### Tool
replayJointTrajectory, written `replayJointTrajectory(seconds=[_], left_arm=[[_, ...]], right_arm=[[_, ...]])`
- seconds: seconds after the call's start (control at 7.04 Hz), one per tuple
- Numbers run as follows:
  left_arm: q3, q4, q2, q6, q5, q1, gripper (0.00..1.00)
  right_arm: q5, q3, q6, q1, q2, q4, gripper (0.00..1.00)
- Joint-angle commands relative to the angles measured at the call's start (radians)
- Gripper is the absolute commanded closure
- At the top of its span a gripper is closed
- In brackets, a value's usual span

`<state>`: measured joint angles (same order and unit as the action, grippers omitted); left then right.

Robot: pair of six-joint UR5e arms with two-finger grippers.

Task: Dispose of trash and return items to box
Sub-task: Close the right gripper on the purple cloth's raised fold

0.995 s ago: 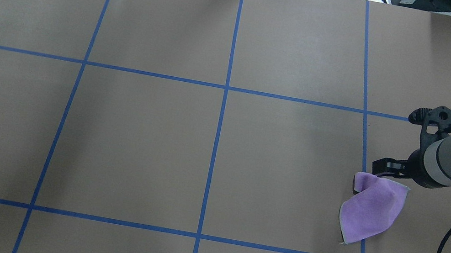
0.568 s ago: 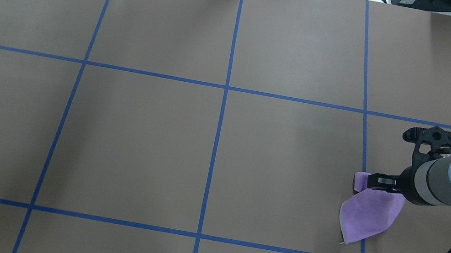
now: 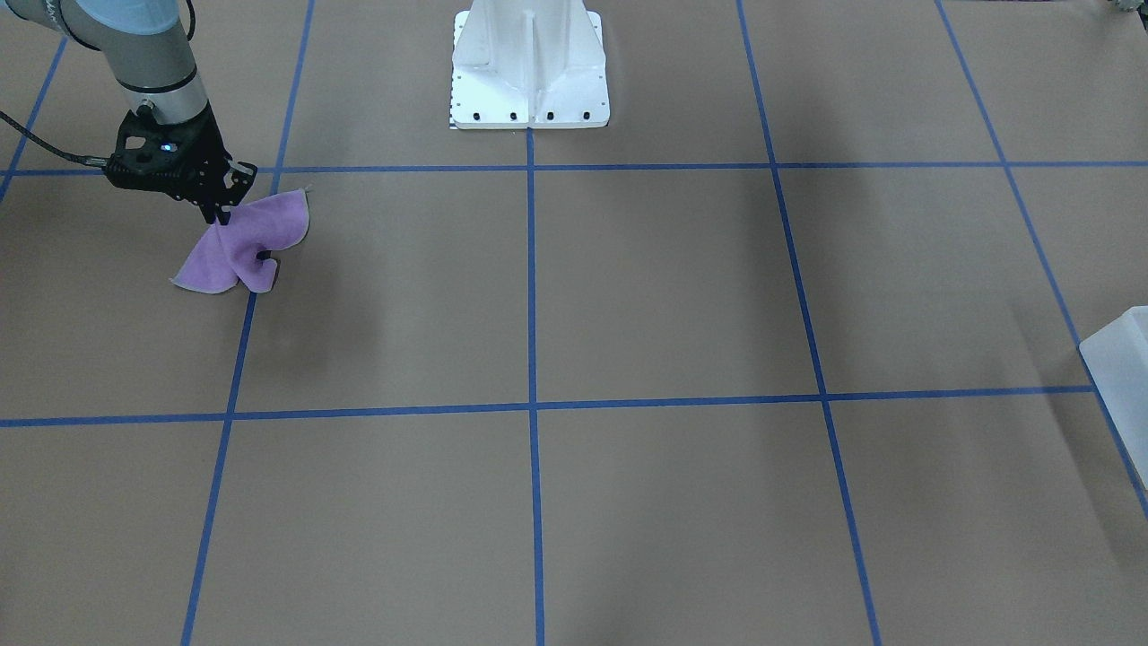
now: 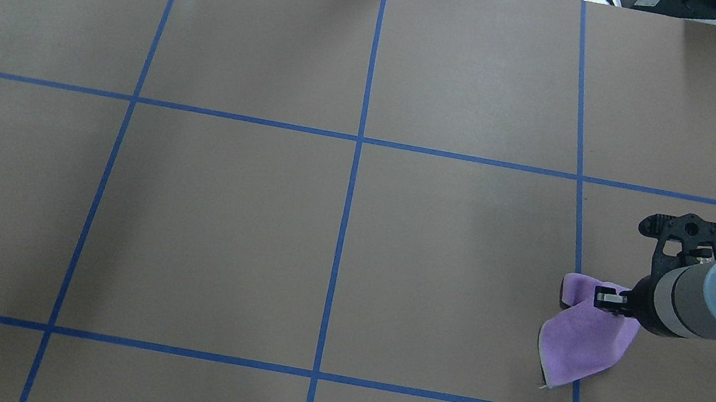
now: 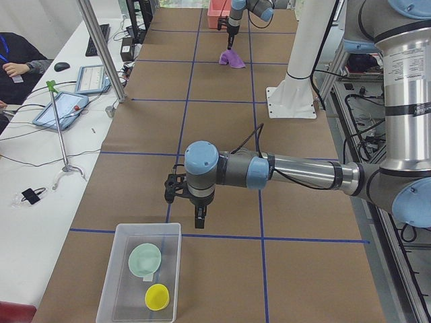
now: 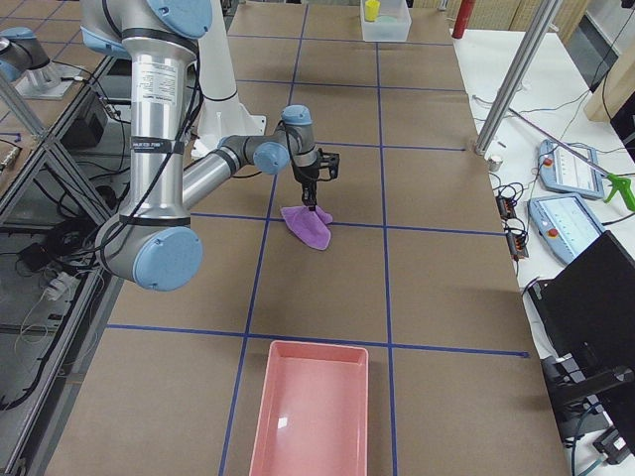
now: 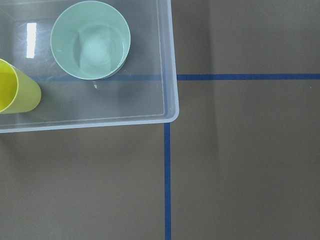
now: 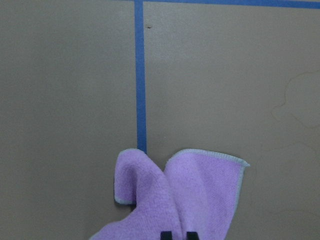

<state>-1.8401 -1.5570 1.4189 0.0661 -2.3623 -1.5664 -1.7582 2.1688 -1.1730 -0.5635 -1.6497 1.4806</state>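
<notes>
A purple cloth (image 4: 579, 343) lies crumpled on the brown paper at the table's right side, over a blue tape line; it also shows in the front view (image 3: 251, 242) and the right wrist view (image 8: 190, 200). My right gripper (image 4: 606, 300) points down on the cloth's far part, its fingertips close together with a fold of cloth between them. The box (image 5: 148, 226) stands at the table's left end and holds a green bowl (image 7: 91, 40) and a yellow cup (image 7: 15, 95). My left gripper (image 5: 201, 219) hangs just beside the box; I cannot tell whether it is open or shut.
A pink tray (image 6: 308, 407) stands at the table's right end, beyond the cloth. The white robot pedestal (image 3: 529, 63) is at the middle of the near edge. The box's corner shows at the front view's right edge (image 3: 1121, 359).
My right gripper has moved toward the robot's side and down onto the purple cloth. The cloth's outline has hardly changed.
</notes>
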Motion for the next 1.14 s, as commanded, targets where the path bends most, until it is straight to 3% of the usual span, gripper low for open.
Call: replayJointTrajectory(seconds=[0.0, 0.14, 0.28, 0.57, 0.85, 0.99], left_arm=[[-0.001, 0.0, 0.0, 0.0, 0.0, -0.001, 0.01], [-0.001, 0.0, 0.0, 0.001, 0.0, -0.001, 0.01], [-0.001, 0.0, 0.0, 0.001, 0.0, -0.001, 0.01], [0.001, 0.0, -0.002, 0.0, 0.0, -0.001, 0.01], [0.001, 0.0, -0.002, 0.0, 0.0, -0.001, 0.01], [0.002, 0.0, -0.002, 0.001, 0.0, -0.001, 0.01]], right_arm=[[0.0, 0.003, 0.0, 0.001, -0.01, 0.004, 0.72], [-0.001, 0.006, 0.001, 0.002, -0.009, 0.006, 0.7], [-0.001, 0.006, 0.001, 0.002, -0.009, 0.007, 0.91], [-0.001, 0.008, 0.001, 0.001, -0.009, 0.01, 1.0], [-0.003, 0.025, 0.003, -0.001, -0.002, 0.024, 1.0], [-0.013, 0.09, 0.019, -0.009, 0.014, 0.141, 1.0]])
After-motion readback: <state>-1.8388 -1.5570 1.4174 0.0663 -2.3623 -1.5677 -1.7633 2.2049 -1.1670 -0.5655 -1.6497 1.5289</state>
